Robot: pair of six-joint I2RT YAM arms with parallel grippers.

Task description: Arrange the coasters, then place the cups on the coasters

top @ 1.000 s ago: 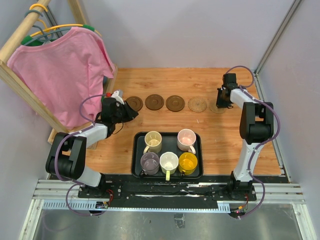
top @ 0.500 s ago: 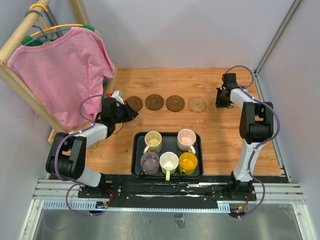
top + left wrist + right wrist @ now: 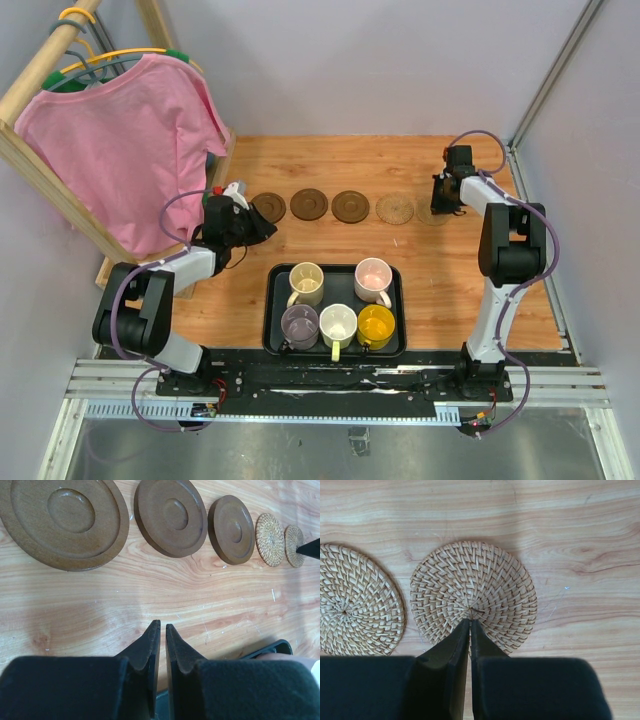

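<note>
A wooden table (image 3: 350, 160) stands between grey walls (image 3: 380, 60). 5 coasters (image 3: 350, 207) line the middle. 5 cups (image 3: 338, 322) sit in a black tray (image 3: 338, 283) lower down. The left gripper (image 3: 160, 626) and right gripper (image 3: 470, 622) are pinched together, holding nothing.

No writing, label, brand or number can be read in any view, whether on the coasters (image 3: 309, 204), the cups (image 3: 338, 322), the black tray (image 3: 339, 284) or the pink shirt (image 3: 120, 150).
</note>
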